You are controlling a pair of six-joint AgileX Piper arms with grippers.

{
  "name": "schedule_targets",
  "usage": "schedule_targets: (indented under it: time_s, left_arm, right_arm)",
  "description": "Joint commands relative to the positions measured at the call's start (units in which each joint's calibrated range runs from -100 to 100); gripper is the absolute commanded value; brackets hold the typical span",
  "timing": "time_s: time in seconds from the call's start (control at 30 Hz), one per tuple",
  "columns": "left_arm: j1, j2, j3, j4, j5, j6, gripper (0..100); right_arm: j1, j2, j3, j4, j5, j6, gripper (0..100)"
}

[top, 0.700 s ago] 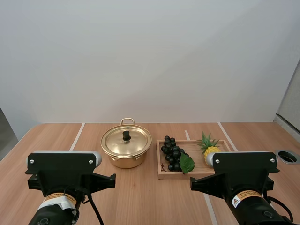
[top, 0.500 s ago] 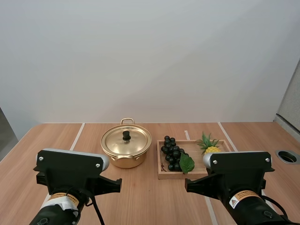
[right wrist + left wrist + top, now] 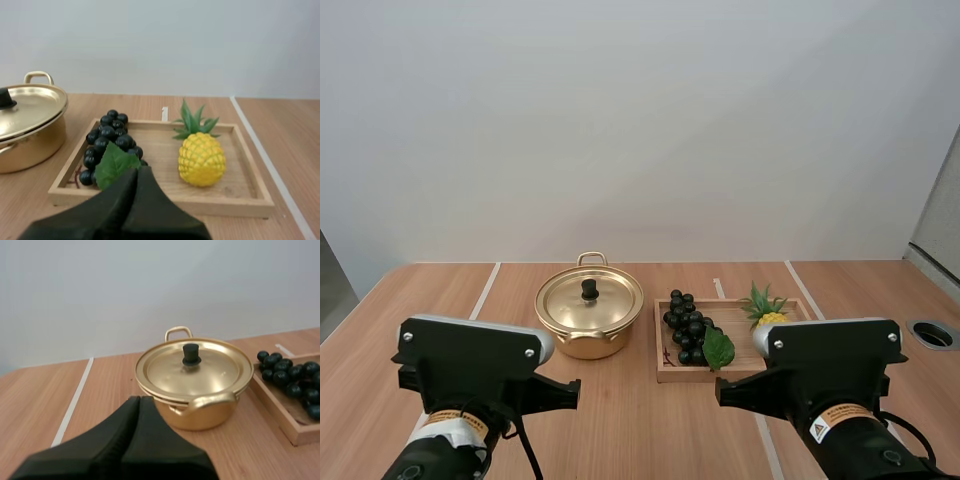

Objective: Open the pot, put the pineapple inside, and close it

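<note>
A gold pot (image 3: 589, 319) with its lid on and a black knob (image 3: 589, 289) stands mid-table. Right of it a wooden tray (image 3: 670, 374) holds a small yellow pineapple (image 3: 767, 312) with green leaves and a bunch of dark grapes (image 3: 688, 328). In the left wrist view my left gripper (image 3: 139, 401) is shut into one dark wedge, short of the pot (image 3: 195, 385) and apart from it. My right gripper (image 3: 138, 171) is shut too, near the tray's front edge (image 3: 165, 204), with the pineapple (image 3: 201, 156) a little beyond it.
Both arms sit at the near edge of the table. A round hole (image 3: 933, 334) is set in the tabletop at the far right. Pale lines run across the wood, one left of the pot (image 3: 484, 290).
Both arms moved a little inward between the earliest frame and now. The pot, tray and fruit have not moved.
</note>
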Motion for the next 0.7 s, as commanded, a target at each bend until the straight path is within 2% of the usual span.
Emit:
schedule_targets:
  time_s: [0.0,0.17,0.27,0.33,0.43,0.5,0.57,0.67]
  left_arm:
    - [-0.20,-0.2,0.0,-0.3,-14.7,0.2,0]
    - [-0.20,-0.2,0.0,0.2,-48.5,0.2,0]
    - [-0.20,-0.2,0.0,0.4,-70.5,0.2,0]
    - [-0.20,-0.2,0.0,0.4,-77.0,0.2,0]
    - [-0.20,-0.2,-2.7,0.3,-75.9,0.2,0]
    - [-0.20,-0.2,-6.8,0.2,-71.1,0.2,0]
    - [-0.20,-0.2,-10.8,0.2,-63.5,0.2,0]
    - [-0.20,0.9,-18.9,0.2,-50.7,0.2,0]
  right_arm:
    - [0.1,-0.3,0.0,-2.7,-13.9,0.0,0]
    - [0.1,-0.3,0.0,-12.6,-33.9,0.0,0]
    - [0.1,-0.3,0.0,-12.1,-46.1,0.0,0]
    - [0.1,-0.3,0.0,-11.9,-57.3,0.0,0]
    - [0.1,-0.3,0.0,-11.9,-72.1,0.0,0]
    - [0.1,-0.3,-0.8,-11.9,-71.7,0.0,0]
    - [0.0,-0.3,-4.1,-11.9,-64.6,0.0,0]
    - [0.0,-0.3,-13.3,-11.9,-40.4,0.0,0]
